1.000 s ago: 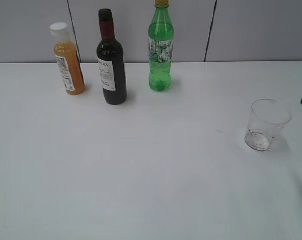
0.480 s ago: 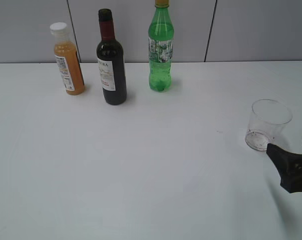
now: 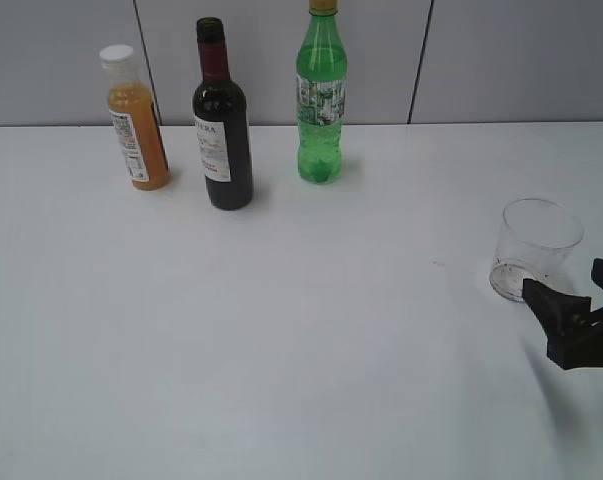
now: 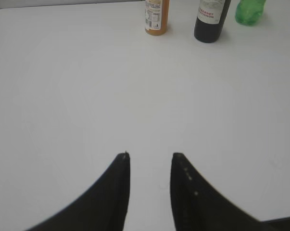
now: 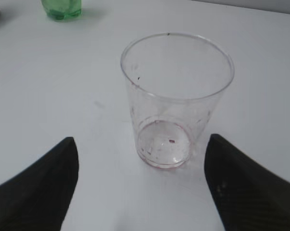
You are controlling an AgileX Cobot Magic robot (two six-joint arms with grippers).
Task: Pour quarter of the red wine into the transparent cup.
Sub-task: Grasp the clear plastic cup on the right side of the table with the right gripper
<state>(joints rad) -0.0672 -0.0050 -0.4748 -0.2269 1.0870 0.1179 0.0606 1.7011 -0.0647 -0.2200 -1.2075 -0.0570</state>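
The desk (image 3: 301, 330) carries everything here: a wide white surface with 3 bottles in a row at the back left and 1 cup alone at the right.

The red wine (image 3: 221, 130) stands upright in the middle of that row, untouched, between the orange juice bottle (image 3: 136, 120) on its left and the green bottle (image 3: 321, 100) on its right. None of the 3 has shifted over the last second.

The right claw (image 3: 581, 305) is what has changed. 1 second ago only a dark corner showed at the right edge of the exterior view; half a second ago the claw had come in low and in front of the cup; now it sits a little higher in the view and closer, its near finger just at the foot of the transparent cup (image 3: 536, 250). In the right wrist view its fingers stand wide apart, 1 on each side of the cup (image 5: 176, 101), neither touching it. The cup is upright, with only faint reddish specks at its base.

The left claw (image 4: 149, 161) hangs narrow and holding nothing over bare desk, well apart from the bottles.

My reading: the right arm is lining up to steady or take the cup first, so pouring has not begun and the wine is still to be picked up, likely by the left arm.
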